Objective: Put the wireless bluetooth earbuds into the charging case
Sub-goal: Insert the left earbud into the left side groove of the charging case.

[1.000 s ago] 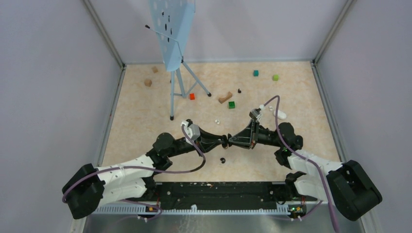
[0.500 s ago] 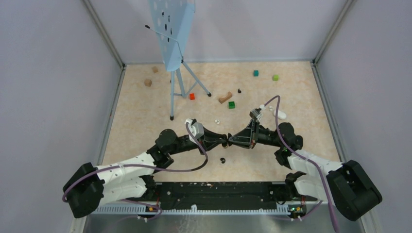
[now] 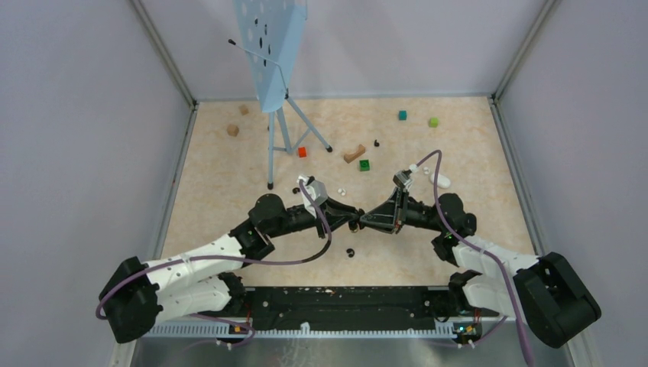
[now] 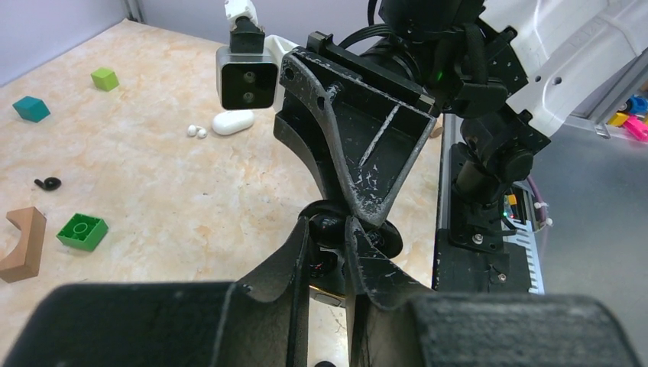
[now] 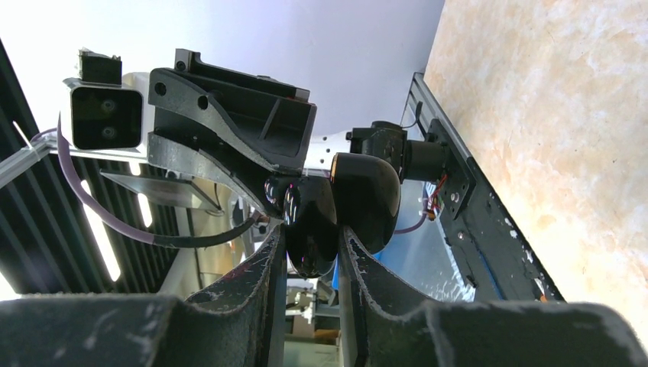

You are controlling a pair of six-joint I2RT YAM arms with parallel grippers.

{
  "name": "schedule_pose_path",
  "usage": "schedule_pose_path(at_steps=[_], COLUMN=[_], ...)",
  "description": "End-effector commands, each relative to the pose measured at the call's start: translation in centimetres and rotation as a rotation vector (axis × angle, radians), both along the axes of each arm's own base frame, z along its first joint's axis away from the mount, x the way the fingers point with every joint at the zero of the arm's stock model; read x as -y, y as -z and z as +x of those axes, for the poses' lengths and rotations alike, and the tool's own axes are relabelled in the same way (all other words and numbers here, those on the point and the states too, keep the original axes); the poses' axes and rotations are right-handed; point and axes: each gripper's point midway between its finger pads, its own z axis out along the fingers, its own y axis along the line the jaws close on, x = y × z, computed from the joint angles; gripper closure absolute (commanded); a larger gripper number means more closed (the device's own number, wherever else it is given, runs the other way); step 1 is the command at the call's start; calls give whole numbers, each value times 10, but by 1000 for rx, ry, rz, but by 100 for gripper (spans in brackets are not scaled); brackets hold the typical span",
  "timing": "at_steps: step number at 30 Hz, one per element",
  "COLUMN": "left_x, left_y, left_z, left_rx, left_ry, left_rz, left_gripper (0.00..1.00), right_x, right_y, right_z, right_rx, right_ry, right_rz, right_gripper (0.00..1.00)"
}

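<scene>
A glossy black charging case, seemingly open, hangs in mid-air, clamped in the right tool. It looks light, hard and slippery; its rounded sides make gripping awkward. The left tool pinches a small black piece just beside it, perhaps an earbud. White earbuds lie on the worktop.

Three wooden blocks, one red cube, three loose black earbuds.

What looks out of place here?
Earbuds lie scattered loose: a white pair beside a white case, one black earbud near the wooden arch, a second black earbud near the arm bases, a third beside the left arm. The left hand and right hand pinch the black charging case above the table.
</scene>
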Motion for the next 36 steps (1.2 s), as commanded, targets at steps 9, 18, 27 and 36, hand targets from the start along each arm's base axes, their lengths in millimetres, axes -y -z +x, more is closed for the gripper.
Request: schedule_pose_path(at_steps=[9,18,27,36], left_x=[-8,-4,-1,-2], left_y=[-36,-27,-20,-12], left_z=[-8,-10,-9,-5], left_rx=[108,114,121,130], left_ry=[6,29,38,16], left_rz=[-125,-121,-116,-110], left_gripper=[100,100,100,100], right_x=[3,3,3,3], right_y=[-17,-17,-18,-17], right_z=[-4,-4,-4,-4], right_rx=[88,88,87,86], right_ry=[0,2,2,4], right_rz=[50,50,53,51], right_gripper=[100,100,100,100])
